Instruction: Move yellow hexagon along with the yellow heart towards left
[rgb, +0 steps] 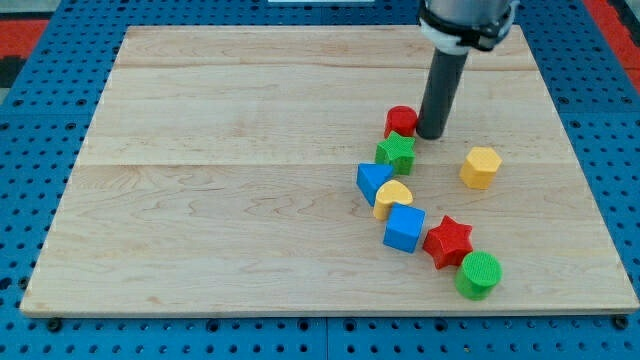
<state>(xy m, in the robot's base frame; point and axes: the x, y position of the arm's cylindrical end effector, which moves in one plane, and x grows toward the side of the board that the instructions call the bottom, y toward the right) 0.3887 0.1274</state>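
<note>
Green cylinder (478, 275) sits nearest; our tip (431, 135) has no fingers, and yellow hexagon (481, 167) lies to its right, yellow heart (392, 198) below-left.

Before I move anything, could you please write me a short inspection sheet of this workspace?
Surface: wooden board, flat, blocks gathered right of centre.
Job's things: yellow hexagon alone at the view's right; yellow heart wedged between blue triangle and blue cube.
Clutter: red cylinder and green star touching; red star; green cylinder.
Grippers: none; my tip stands just right of the red cylinder, left of the yellow hexagon.
Cables: nothing seen.
Surroundings: blue perforated base.
</note>
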